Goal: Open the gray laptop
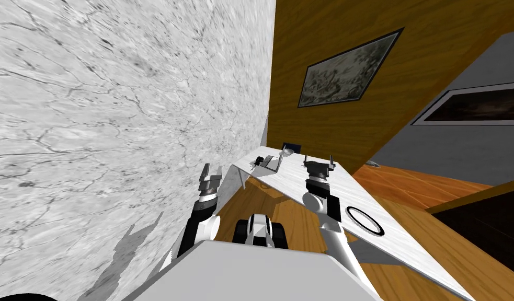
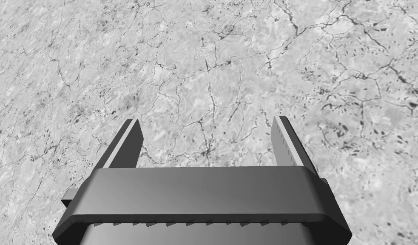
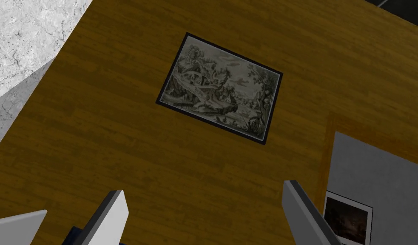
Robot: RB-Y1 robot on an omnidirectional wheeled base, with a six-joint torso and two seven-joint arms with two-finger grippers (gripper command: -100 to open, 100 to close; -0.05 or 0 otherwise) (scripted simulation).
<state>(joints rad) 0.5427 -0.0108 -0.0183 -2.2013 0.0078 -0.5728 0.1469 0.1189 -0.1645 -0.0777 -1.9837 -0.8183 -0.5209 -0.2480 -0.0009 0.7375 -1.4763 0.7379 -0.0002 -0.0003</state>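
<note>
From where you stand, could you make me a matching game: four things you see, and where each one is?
Things:
1. left claw
2. right claw
3. grey laptop
4. framed picture

Places:
A. hanging on the wooden wall
B. at the far end of the white table
C. beside the marble wall
D. raised over the table

Pairs: 1-C, 2-D, 3-B, 4-A.

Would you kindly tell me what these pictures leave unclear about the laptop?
1. Head view: small grey thing at the table's far end, too small to name or tell open from shut.
2. Right wrist view: light grey slab beside the right gripper, cut off by the edge.
</note>
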